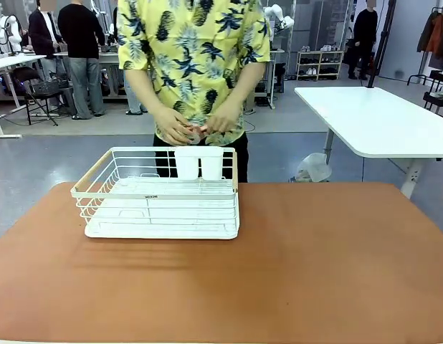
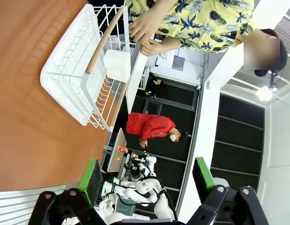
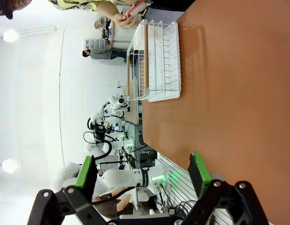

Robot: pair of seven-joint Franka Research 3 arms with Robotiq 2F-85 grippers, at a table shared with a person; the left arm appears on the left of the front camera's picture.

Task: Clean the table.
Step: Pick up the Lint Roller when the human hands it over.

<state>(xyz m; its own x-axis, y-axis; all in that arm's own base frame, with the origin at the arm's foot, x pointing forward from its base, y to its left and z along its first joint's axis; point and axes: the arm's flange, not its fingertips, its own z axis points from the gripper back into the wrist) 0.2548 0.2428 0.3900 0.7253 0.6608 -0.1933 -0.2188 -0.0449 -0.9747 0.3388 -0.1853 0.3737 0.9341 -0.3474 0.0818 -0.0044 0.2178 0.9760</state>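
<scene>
1. Your left gripper [image 2: 147,177] — jaws spread wide, nothing between them.
2. Your right gripper [image 3: 141,169] — equally wide, gripping nothing.
3. The wide reddish-brown matte table [image 1: 315,272] stretches before you. A white wire rack [image 1: 160,229] stands on its far-left part, with a person's hands [image 1: 173,127] held together just beyond it.

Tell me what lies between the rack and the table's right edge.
Nothing. In the front view, the stretch of table to the right of the rack is bare.
</scene>
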